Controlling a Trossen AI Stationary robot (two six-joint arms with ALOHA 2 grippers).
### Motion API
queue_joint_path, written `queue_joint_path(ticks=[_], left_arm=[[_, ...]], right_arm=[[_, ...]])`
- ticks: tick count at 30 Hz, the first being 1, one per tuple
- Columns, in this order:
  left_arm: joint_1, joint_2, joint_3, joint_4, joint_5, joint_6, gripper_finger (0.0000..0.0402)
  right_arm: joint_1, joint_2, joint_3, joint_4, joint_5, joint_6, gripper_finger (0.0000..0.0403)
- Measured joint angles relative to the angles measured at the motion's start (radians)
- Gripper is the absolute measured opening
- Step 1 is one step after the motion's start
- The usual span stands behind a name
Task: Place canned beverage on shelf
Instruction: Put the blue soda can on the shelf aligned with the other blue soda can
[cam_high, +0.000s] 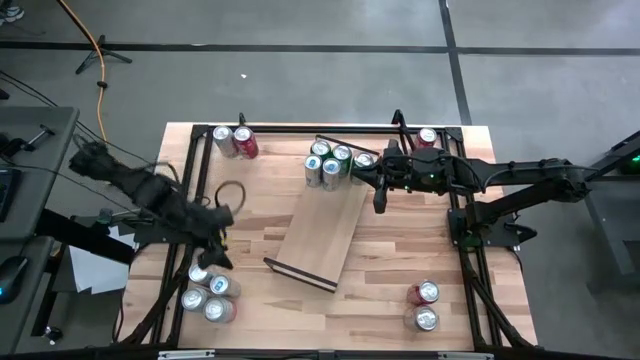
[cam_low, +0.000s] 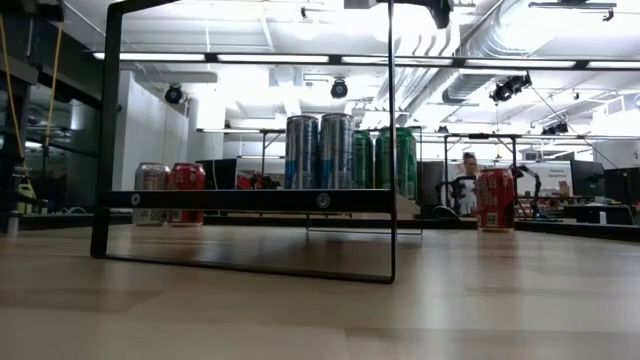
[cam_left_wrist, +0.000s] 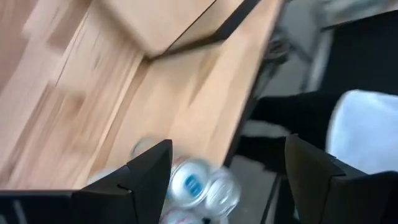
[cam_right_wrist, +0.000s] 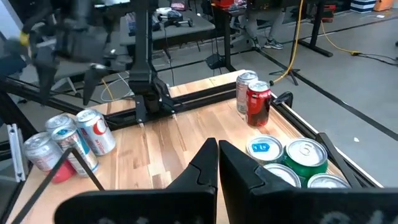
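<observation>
Shelf beside left claw (fingers apart).

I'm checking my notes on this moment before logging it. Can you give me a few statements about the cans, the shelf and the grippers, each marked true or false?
1. Cans stand on the shelf. True: five cans at its far end.
2. The left gripper holds a can. False: its fingers are open and empty above the near-left cans.
3. The right gripper is open. False: shut, empty.
4. Two cans sit near-right on the table. True.
</observation>
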Motion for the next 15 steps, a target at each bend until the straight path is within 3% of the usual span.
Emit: queue_joint_path(ticks=[7, 15], left_arm=[[-0.161, 0.214, 0.0, -0.116, -0.012, -0.201, 0.0234], [-0.205, 0.326, 0.0, -0.121, 0.043, -0.293, 0.0234]], right_arm=[[0.0, 0.001, 0.0, -0.073, 0.022, 0.0, 0.0], [-0.016, 0.001, 0.0, -0.111, 0.043, 0.002, 0.0]])
